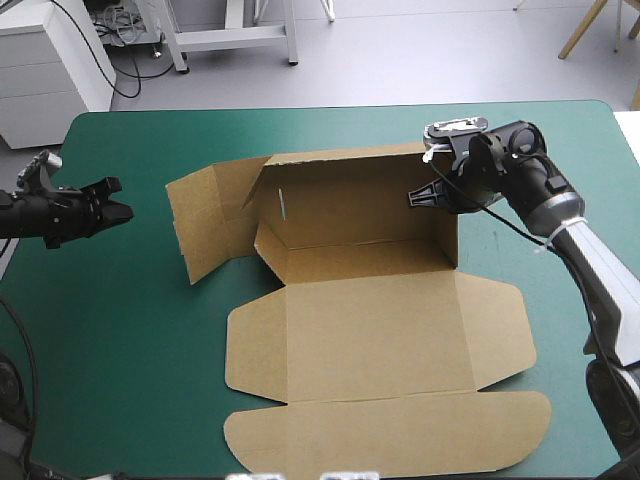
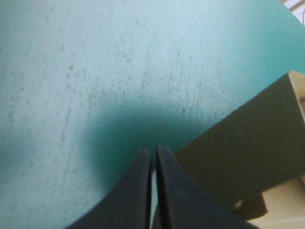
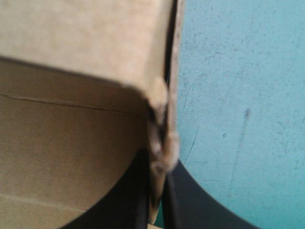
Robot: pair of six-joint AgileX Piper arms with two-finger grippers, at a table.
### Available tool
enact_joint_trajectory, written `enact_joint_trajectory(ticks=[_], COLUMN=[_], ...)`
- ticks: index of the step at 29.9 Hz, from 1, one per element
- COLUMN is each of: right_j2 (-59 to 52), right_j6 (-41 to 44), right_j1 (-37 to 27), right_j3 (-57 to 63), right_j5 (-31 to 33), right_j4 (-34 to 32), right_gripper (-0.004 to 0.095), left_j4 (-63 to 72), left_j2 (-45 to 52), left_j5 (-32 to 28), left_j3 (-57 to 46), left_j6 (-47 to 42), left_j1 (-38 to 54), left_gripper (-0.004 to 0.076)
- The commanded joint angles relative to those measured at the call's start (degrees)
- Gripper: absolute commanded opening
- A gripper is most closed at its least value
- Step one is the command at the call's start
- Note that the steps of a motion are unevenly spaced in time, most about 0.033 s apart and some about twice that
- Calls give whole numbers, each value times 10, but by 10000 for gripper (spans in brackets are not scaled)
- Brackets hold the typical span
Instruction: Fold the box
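Here's the box (image 1: 380, 320), sitting near the middle of the table (image 1: 120, 340), brown board against the teal-green cover. Its near half lies flat: a wide panel with rounded side flaps and a long lid flap (image 1: 390, 435) reaching toward the near edge. At the far side a long wall (image 1: 350, 200) stands up, and a loose flap (image 1: 205, 225) swings out from its left end, standing on edge.

Over to the right gripper (image 1: 428, 194): it is at the right end of that raised wall, black fingers pinched onto the board. The right wrist view confirms it, with a crumpled brown edge (image 3: 162, 143) caught between the fingers and bare cover (image 3: 238, 95) just beside it, faintly scuffed.

The left gripper (image 1: 108, 205) is well apart from the box, out near the table's left edge. Its fingers are pressed almost together with nothing in them, only a sliver of cover showing between. Ahead of it in the left wrist view the cover (image 2: 119, 71) is mottled with dark specks and a soft shadow, and the loose flap (image 2: 248, 157) stands off to one side. Those fingertips are well clear of the cover.

Beyond the far edge, grey floor (image 1: 400, 50) and a white cabinet (image 1: 45, 70).
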State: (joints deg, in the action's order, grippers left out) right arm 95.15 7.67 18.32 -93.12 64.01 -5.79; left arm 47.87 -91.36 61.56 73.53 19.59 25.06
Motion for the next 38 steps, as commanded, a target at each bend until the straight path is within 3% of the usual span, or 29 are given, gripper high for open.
enact_joint_trajectory(ticks=[1,7,13,23,38], right_j2=[-23,-22,-40,-25,131], right_j6=[-21,-50,-46,-62,-50], right_j1=[-3,-32,-37,-37,-38], right_j3=[-70,-65,3,33,-135], right_j5=[42,50,51,43,26], right_j4=[-1,112,131,112,53], right_gripper=[-4,-4,-4,-4,-3], left_j4=[40,36,34,34,55], left_j2=[25,25,25,25,25], left_j5=[-13,-21,-27,-37,-30], left_j3=[-1,-3,-3,-3,-3], left_j6=[1,17,19,26,27], left_j1=[10,15,15,15,15], left_gripper=[15,15,15,15,15])
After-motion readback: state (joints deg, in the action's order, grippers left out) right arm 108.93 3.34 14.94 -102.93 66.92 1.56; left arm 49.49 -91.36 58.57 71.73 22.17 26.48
